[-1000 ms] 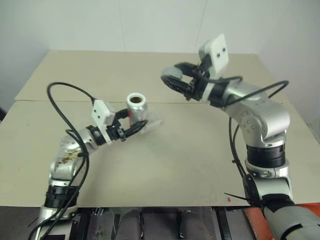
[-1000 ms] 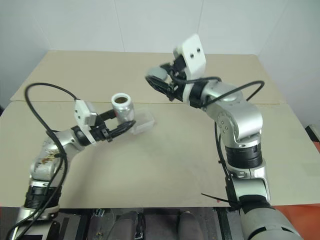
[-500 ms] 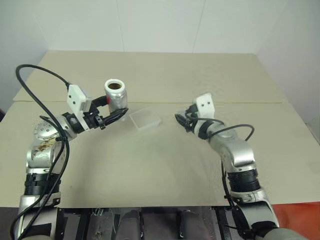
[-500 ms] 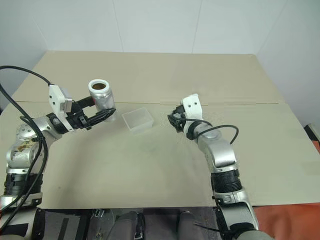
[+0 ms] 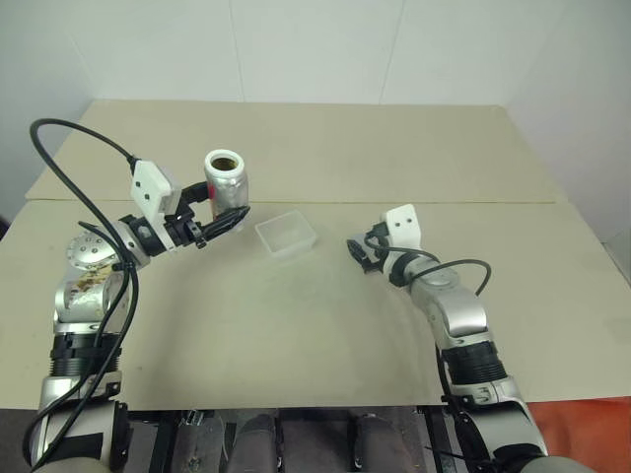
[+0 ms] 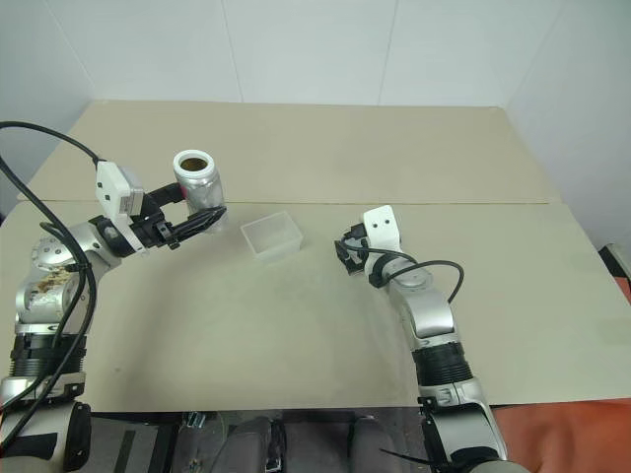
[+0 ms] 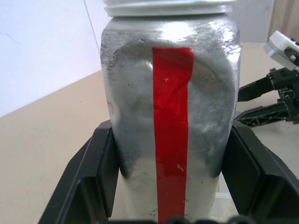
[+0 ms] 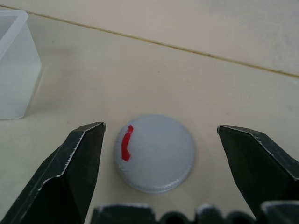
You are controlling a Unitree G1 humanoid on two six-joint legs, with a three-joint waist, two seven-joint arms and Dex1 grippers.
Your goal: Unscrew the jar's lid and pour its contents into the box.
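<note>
Left eye view: left claw (image 5: 219, 223) clamped on the jar (image 5: 226, 184), held upright above the counter (image 5: 296, 325) at about ten o'clock from the box (image 5: 287, 235). The jar's mouth is uncovered, with brownish contents (image 5: 225, 165) visible inside. Right claw (image 5: 357, 252) rests low at three o'clock from the box, apart from it.

Left wrist view: both black fingers (image 7: 93, 172) press the jar's dented silvery sides; a red stripe runs down its face.

Right wrist view: right claw's fingers (image 8: 70, 172) spread wide, the lid (image 8: 155, 152) lying flat on the counter between them, touching neither. The lid bears a small red mark. The box's corner lies beyond one finger.
</note>
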